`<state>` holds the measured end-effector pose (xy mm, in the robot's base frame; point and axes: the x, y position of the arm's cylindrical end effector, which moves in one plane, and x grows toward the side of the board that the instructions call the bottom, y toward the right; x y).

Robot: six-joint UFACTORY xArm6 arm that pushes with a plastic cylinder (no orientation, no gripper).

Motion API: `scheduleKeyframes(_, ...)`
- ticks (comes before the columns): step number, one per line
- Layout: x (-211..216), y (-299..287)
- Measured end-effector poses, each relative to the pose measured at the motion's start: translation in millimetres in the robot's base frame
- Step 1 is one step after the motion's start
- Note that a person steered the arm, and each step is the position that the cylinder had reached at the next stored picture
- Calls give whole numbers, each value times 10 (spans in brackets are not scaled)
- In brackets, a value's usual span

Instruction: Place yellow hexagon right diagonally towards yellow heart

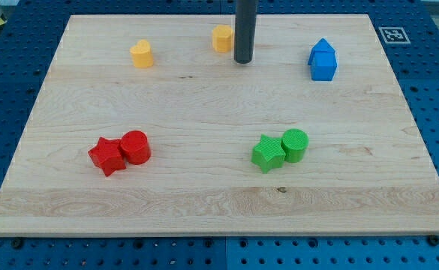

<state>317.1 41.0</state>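
Note:
The yellow hexagon (222, 37) lies near the view's top, just left of centre, partly hidden by my rod. The yellow heart (142, 54) lies further to the view's left and slightly lower. My tip (242, 61) rests on the board just right of and slightly below the yellow hexagon, close to it or touching it; I cannot tell which.
Two blue blocks (323, 61) sit together at the view's top right. A red star (107, 156) and red cylinder (136, 146) touch at the lower left. A green star (268, 154) and green cylinder (295, 145) touch at the lower right. The wooden board (219, 202) lies on a blue pegboard.

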Motion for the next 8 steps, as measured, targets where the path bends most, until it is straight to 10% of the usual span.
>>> scheduleKeyframes(8,-644,-112)
